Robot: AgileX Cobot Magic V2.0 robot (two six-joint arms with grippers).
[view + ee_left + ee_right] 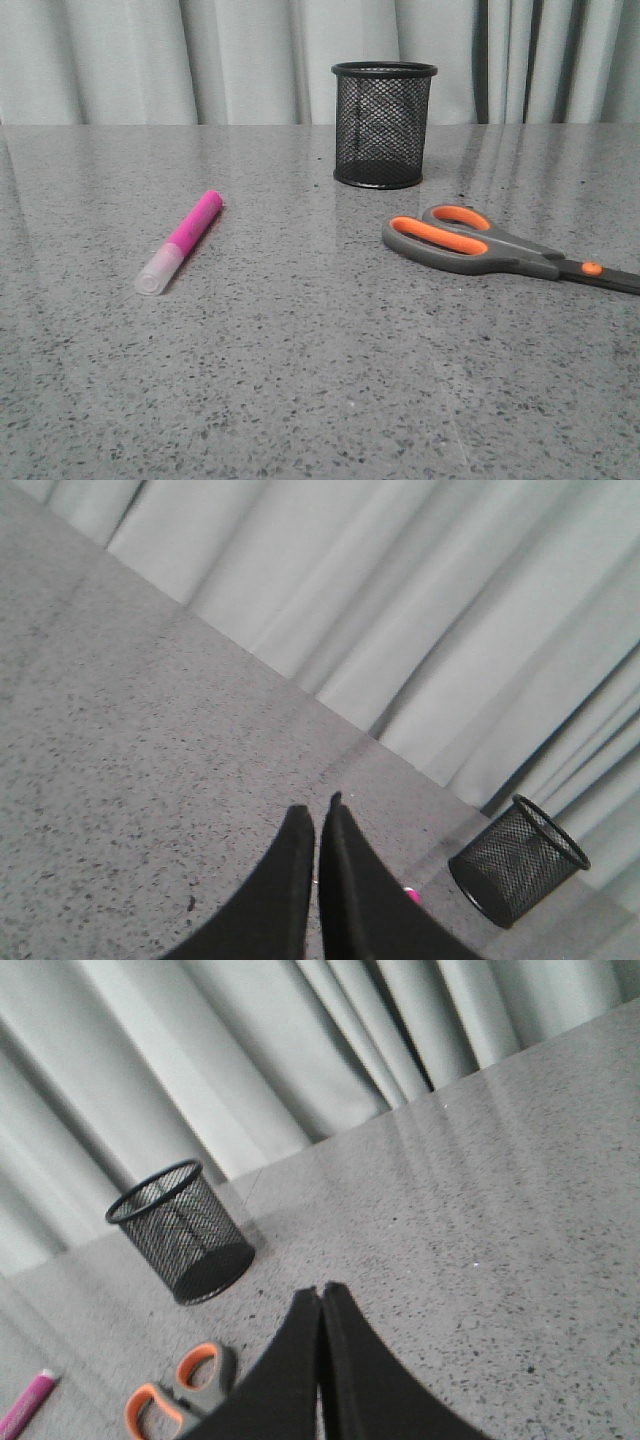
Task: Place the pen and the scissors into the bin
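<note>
The magenta pen with a whitish cap lies on the grey table, left of centre. The scissors, grey handles lined in orange, lie at the right with blades running off the right edge. The black mesh bin stands upright at the back, empty as far as I can see. Neither gripper shows in the front view. My left gripper is shut and empty above the table; a bit of the pen peeks beside it, the bin beyond. My right gripper is shut and empty; the scissors, pen and bin lie beyond it.
A pale curtain hangs along the table's far edge. The speckled grey tabletop stretches wide in front of the objects.
</note>
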